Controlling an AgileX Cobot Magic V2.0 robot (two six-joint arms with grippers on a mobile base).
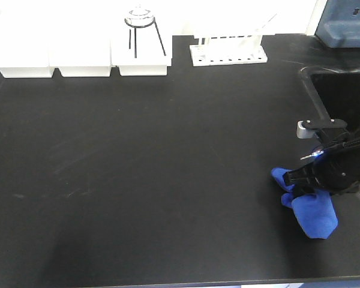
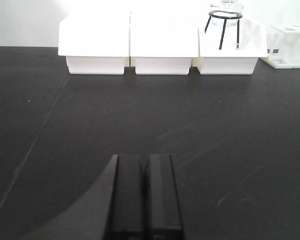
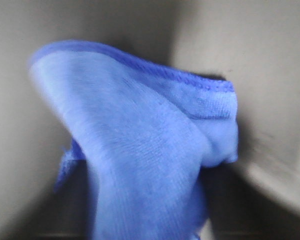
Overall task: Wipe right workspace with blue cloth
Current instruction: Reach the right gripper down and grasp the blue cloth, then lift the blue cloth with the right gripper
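Right gripper (image 1: pixel 301 185) is clamping the bunched blue cloth (image 1: pixel 315 217) near the bench's (image 1: pixel 138 180) right edge; dragging hard is risking it slipping out.

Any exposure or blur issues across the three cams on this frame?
Front view: sharp, but the white plastic bins along the back edge are blown out. Left wrist view: the same bins are overexposed, and the left arm's shut black fingers look slightly soft. Right wrist view: the fuzzy royal-blue cloth fills the middle of the frame, and the background is smeared at right.
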